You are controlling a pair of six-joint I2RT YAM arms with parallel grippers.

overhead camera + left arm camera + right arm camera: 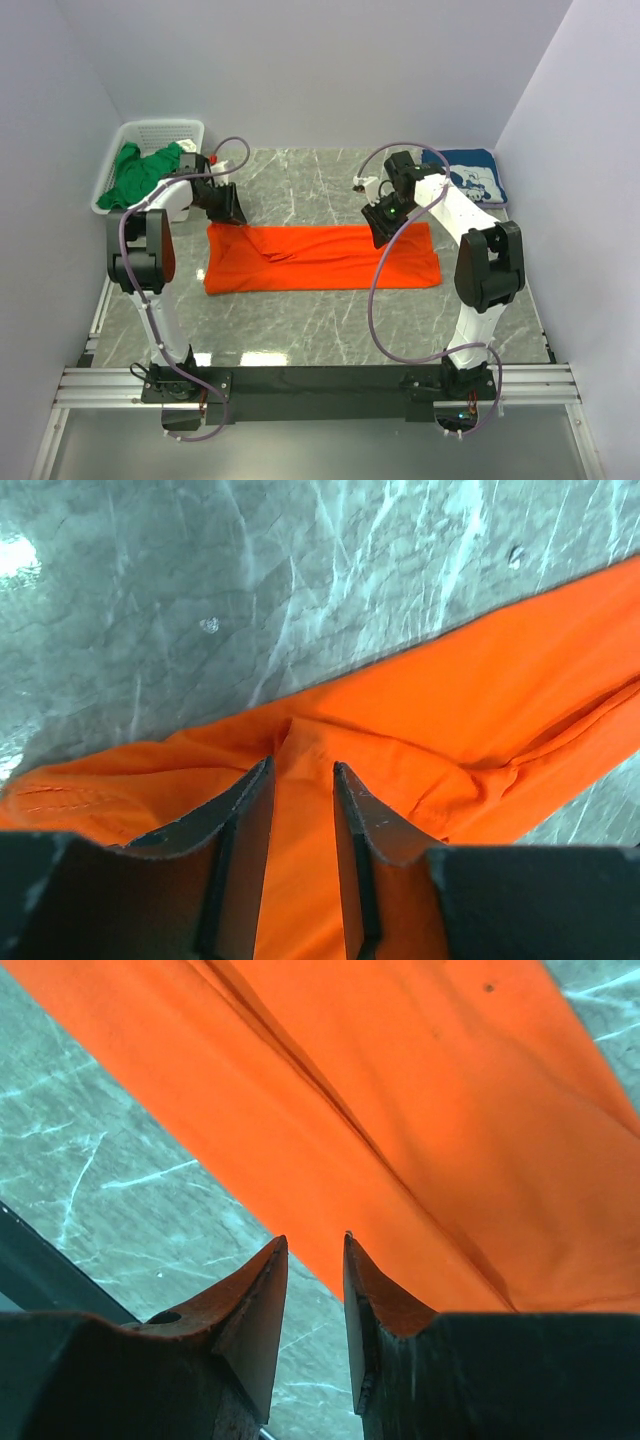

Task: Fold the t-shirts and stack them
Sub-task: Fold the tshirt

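Observation:
A bright orange t-shirt [320, 258] lies folded into a long flat strip across the middle of the table. My left gripper [228, 205] hangs over its far left corner. In the left wrist view that gripper [303, 770] stands open, with rumpled orange cloth [480, 710] showing under the gap. My right gripper [385, 225] is at the strip's far edge, toward the right. Seen from its wrist, the right gripper [315, 1242] is open over the edge of the orange cloth [450, 1110], with bare table showing between the fingers. A navy t-shirt [470, 175] with white print lies folded at the back right. A green t-shirt [140, 175] spills from the basket.
A white lattice basket [165, 130] stands at the back left corner against the wall. The table top is grey marble [300, 180], walled on three sides. A metal rail [320, 385] with the arm bases runs along the near edge.

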